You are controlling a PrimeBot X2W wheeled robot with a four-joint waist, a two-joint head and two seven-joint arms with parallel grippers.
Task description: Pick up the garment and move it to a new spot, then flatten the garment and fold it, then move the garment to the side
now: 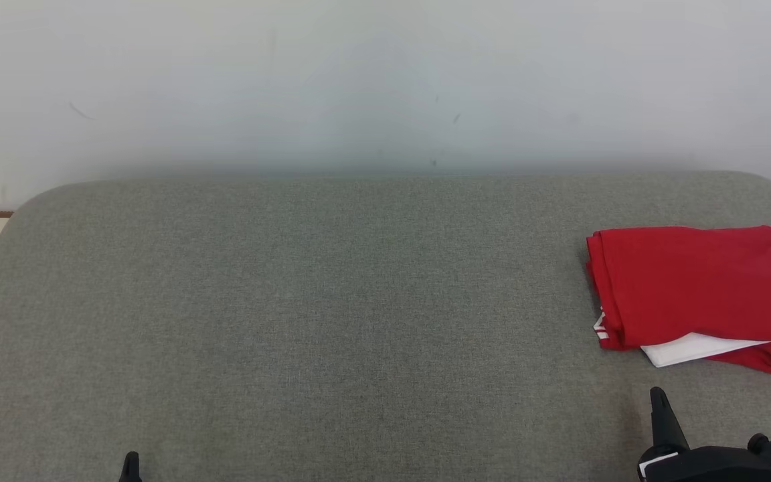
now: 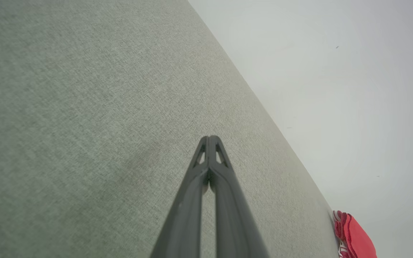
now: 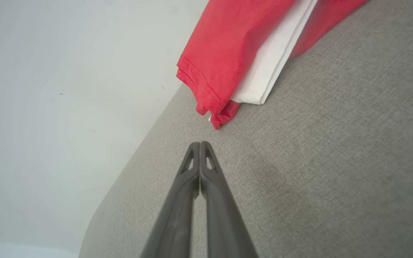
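- Garment (image 1: 693,288): red, folded flat, w/ a white layer poking out at the near edge. Lies at R end of the grey fabric counter (image 1: 325,301), toward the far side.
- R gripper (image 1: 657,395): jaws together, nothing held. Tip near garment's near edge, not touching; R wrist view shows a strip of bare fabric between tip and stitched hem corner.
- L gripper (image 1: 130,458): jaws together, empty, over bare fabric at near L, well apart from garment.
- Pale wall (image 1: 385,80) behind counter.
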